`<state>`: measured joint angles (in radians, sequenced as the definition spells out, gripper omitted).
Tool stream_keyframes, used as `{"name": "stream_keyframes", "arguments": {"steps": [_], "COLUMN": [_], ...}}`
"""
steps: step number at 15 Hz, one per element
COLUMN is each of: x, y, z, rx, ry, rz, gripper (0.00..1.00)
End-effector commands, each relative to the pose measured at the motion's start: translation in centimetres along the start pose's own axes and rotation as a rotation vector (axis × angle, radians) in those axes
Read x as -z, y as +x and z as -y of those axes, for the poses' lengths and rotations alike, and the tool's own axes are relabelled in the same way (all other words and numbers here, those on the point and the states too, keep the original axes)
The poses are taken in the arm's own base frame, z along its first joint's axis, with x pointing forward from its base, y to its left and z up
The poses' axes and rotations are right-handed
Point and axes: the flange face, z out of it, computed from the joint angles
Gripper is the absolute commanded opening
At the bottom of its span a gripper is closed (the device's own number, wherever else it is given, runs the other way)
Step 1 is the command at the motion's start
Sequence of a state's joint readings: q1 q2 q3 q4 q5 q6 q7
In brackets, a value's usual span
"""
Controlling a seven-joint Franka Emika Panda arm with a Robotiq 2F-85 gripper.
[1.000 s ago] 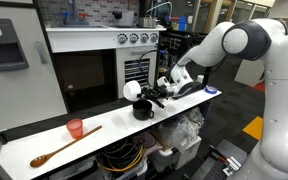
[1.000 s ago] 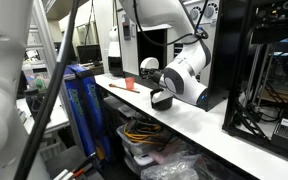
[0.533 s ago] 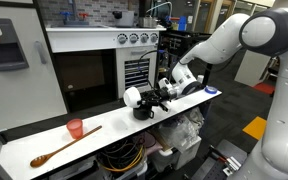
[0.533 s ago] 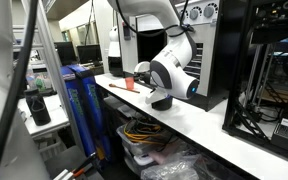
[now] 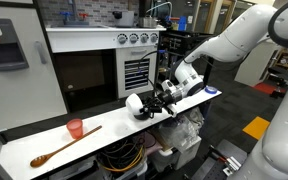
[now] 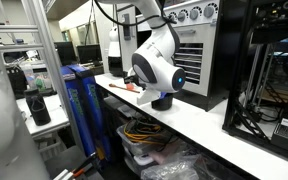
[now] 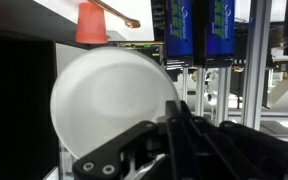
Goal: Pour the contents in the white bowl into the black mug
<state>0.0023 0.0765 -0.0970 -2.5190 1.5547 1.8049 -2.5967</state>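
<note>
My gripper (image 5: 150, 104) is shut on the rim of the white bowl (image 5: 132, 102) and holds it tipped on its side just above the black mug (image 5: 144, 113) on the white counter. In the wrist view the bowl's white inside (image 7: 109, 100) fills the left half and my dark fingers (image 7: 174, 125) clamp its right edge; the mug is hidden there. In an exterior view the mug (image 6: 162, 101) stands under my wrist, and the bowl is hidden behind the arm.
A small pink-red cup (image 5: 75, 128) and a wooden spoon (image 5: 64, 147) lie on the white counter (image 5: 104, 137); both show in the wrist view, cup (image 7: 90, 24) and spoon (image 7: 119, 14). An oven (image 5: 94, 70) stands behind. Cables hang below the counter.
My wrist has rotated and the bowl has tipped further over the mug, shifting slightly towards it. The arm's upper links have swung away. The mug, cup and spoon have not moved.
</note>
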Motion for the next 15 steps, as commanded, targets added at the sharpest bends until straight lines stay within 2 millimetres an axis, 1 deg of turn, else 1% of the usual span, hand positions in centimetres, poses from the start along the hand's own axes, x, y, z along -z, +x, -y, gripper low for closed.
{"name": "stream_keyframes", "arguments": {"steps": [1,3,7,11,15], "x": [0.0,-0.3,-0.9,-1.3,-1.6], "y": [1.5,2.4,5.1,8.4,12.1], "z": [2.2,2.5,2.7,2.6,2.3], "rx": [0.023,0.033,0.054,0.073,0.056], "ry": [-0.015,-0.016,0.002,0.035,0.059], "rz": [0.092,0.137,0.224,0.327,0.432], "gripper": [0.01,0.01,0.01,0.01,0.01]}}
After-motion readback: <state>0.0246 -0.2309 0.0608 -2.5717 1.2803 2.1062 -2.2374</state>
